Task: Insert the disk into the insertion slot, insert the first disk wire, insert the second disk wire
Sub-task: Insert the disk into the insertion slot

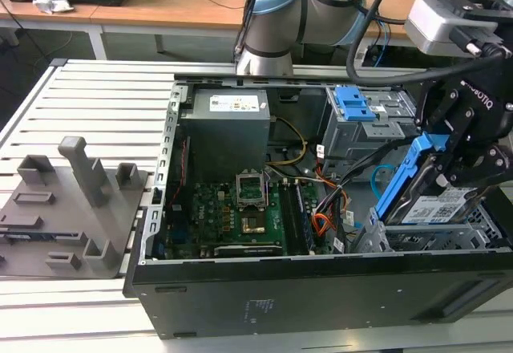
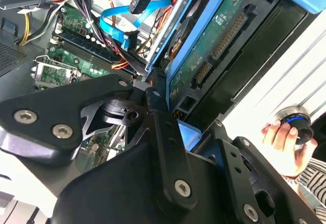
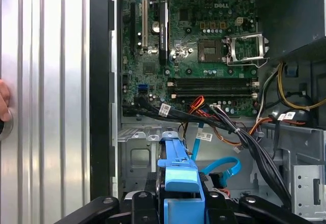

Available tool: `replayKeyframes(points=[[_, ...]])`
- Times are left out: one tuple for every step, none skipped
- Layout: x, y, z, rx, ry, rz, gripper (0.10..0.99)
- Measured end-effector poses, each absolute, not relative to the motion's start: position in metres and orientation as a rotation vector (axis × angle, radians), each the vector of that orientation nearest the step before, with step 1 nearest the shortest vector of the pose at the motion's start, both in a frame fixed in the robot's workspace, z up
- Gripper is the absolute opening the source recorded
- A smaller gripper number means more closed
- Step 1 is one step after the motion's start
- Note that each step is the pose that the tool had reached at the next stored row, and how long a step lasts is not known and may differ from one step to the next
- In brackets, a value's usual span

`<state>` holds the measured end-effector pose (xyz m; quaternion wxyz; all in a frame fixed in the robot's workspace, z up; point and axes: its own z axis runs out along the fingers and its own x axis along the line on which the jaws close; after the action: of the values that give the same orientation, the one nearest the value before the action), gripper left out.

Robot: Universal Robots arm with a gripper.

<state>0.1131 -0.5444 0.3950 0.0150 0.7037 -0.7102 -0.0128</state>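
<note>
The gripper (image 1: 457,172), clamped on the disk (image 1: 433,202), hung over the low drive cage (image 1: 478,226) in the case's corner on the exterior view's right. Toward the middle of the case, a black cable bundle (image 3: 244,137) and orange-red wires (image 1: 323,223) crossed the gap. A looped light-blue cable (image 3: 224,169) lay close to the disk's blue frame. The taller cage with the blue latch (image 1: 353,116) walled off the far side. Above the motherboard (image 1: 232,208) the room stood open. A person's hand (image 2: 282,142) sat on a knob (image 2: 298,124) outside the case wall.
</note>
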Motion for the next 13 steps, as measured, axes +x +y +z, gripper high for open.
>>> replayKeyframes(points=[[0.113, -0.544, 0.394, 2.190, -2.210, -0.040, 0.365], [0.113, -0.544, 0.392, 2.190, -2.210, -0.040, 0.365], [0.113, -0.544, 0.389, 2.190, -2.210, -0.040, 0.365], [0.113, -0.544, 0.387, 2.190, -2.210, -0.040, 0.365], [0.113, -0.544, 0.386, 2.190, -2.210, -0.040, 0.365], [0.113, -0.544, 0.384, 2.190, -2.210, -0.040, 0.365], [0.113, -0.544, 0.383, 2.190, -2.210, -0.040, 0.365], [0.113, -0.544, 0.381, 2.190, -2.210, -0.040, 0.365], [0.113, -0.544, 0.381, 2.190, -2.210, -0.040, 0.365], [0.113, -0.544, 0.381, 2.190, -2.210, -0.040, 0.365], [0.113, -0.544, 0.381, 2.190, -2.210, -0.040, 0.365], [0.113, -0.544, 0.381, 2.190, -2.210, -0.040, 0.365], [0.113, -0.544, 0.381, 2.190, -2.210, -0.040, 0.376]])
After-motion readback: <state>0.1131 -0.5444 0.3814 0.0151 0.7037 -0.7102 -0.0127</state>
